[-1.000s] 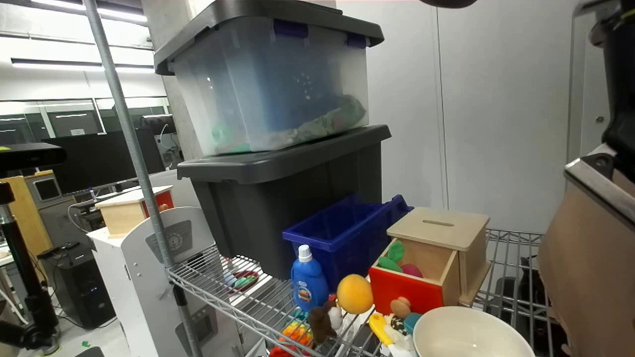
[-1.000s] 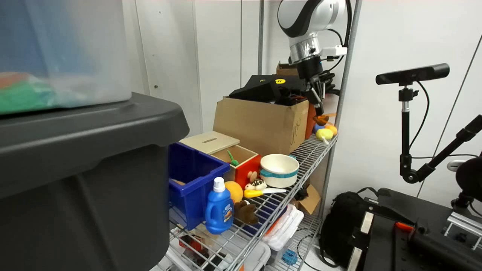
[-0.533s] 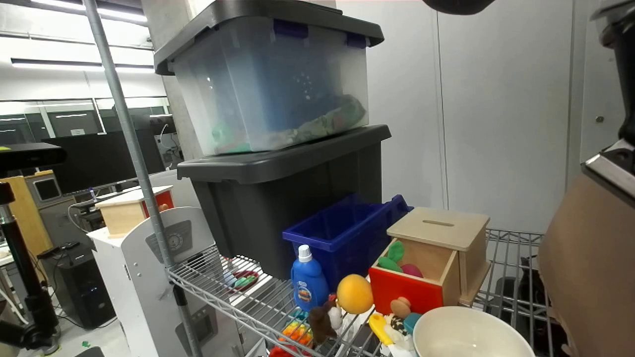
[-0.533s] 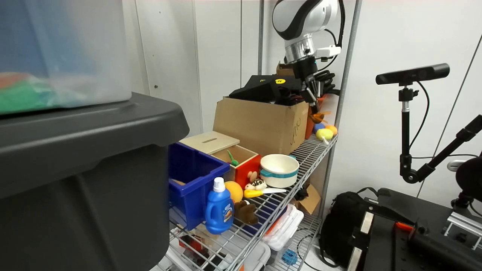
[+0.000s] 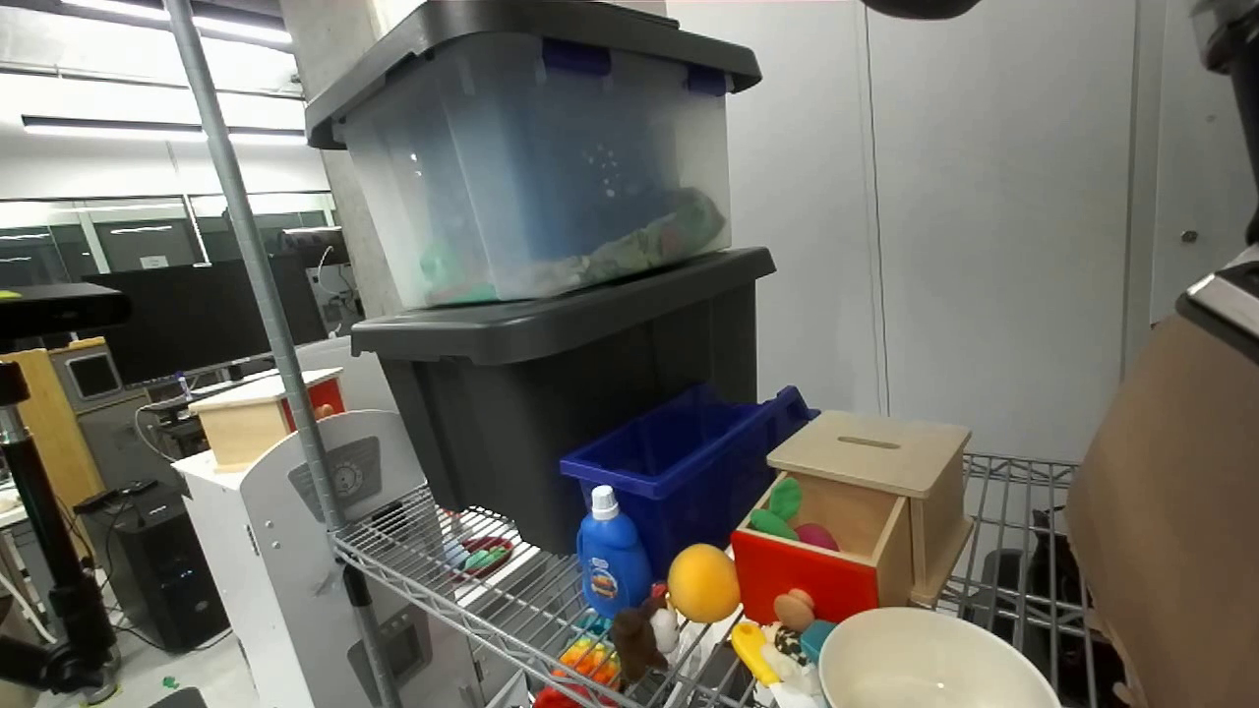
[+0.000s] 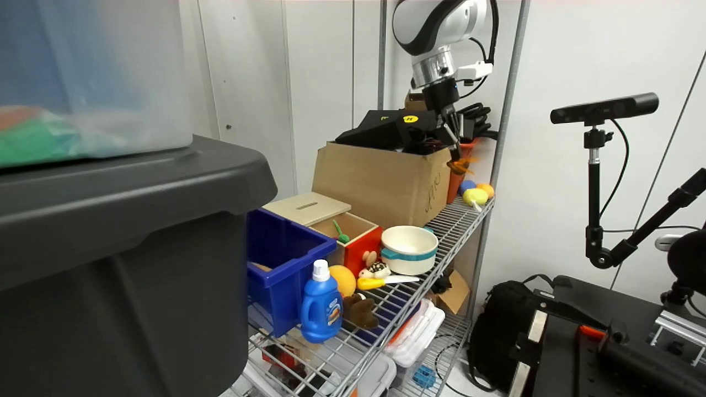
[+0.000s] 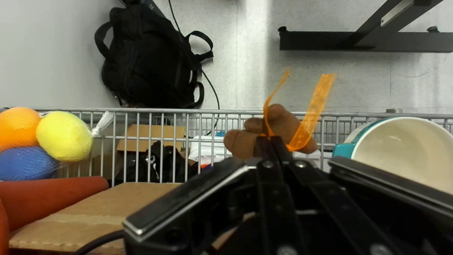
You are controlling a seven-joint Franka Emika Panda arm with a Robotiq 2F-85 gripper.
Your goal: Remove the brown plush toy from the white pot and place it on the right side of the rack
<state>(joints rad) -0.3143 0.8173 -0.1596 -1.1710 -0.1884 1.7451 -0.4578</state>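
In an exterior view I've eased the gripper (image 6: 455,155), clenching the brown plush toy (image 7: 285,124), towards ten o'clock; placing likely remains

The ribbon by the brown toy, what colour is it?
The ribbon is bright orange, and it shows best in the wrist view.

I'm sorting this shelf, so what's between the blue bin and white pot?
The red-fronted wooden box stands between the blue bin and the white pot, in both exterior views.
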